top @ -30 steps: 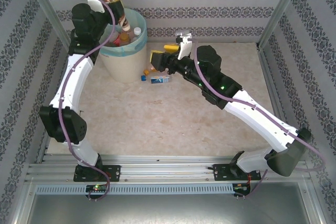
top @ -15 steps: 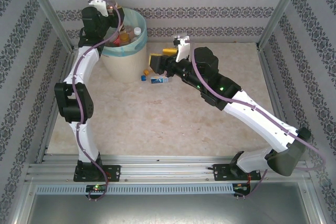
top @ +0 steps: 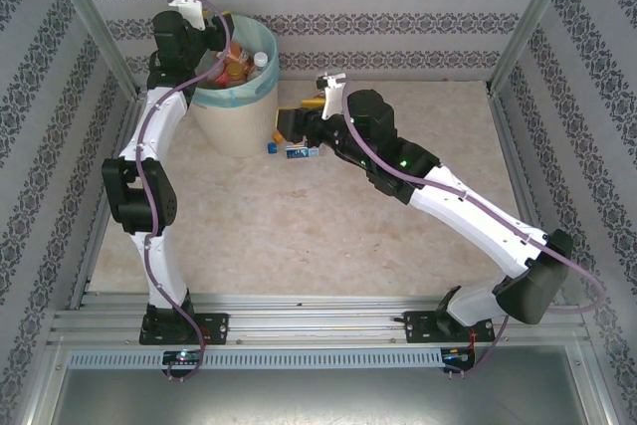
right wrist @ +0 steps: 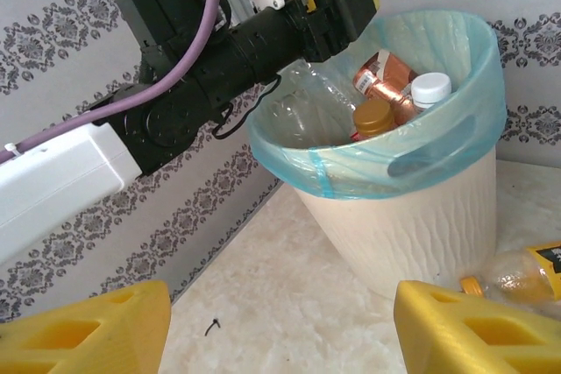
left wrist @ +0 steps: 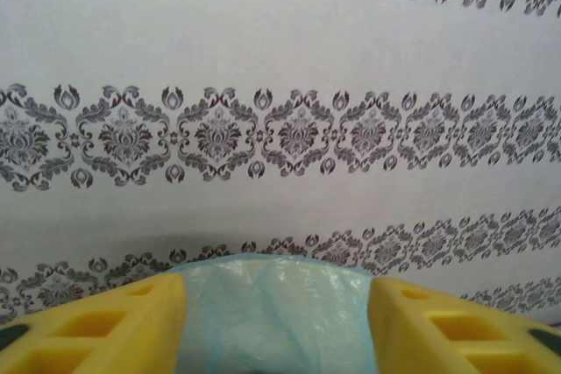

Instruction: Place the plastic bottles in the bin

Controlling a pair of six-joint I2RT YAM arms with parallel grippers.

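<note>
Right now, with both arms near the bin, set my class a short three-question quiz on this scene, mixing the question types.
1. True or false: the left gripper holds a bottle.
2. The bin is lined with a bag that is: A red, B pale teal, C black.
3. Where do the bottles outside the bin lie?
Key: 1 false: its fingers stand apart above the bag, empty. 2 B. 3 on the table beside the bin, by the open right gripper.
</note>
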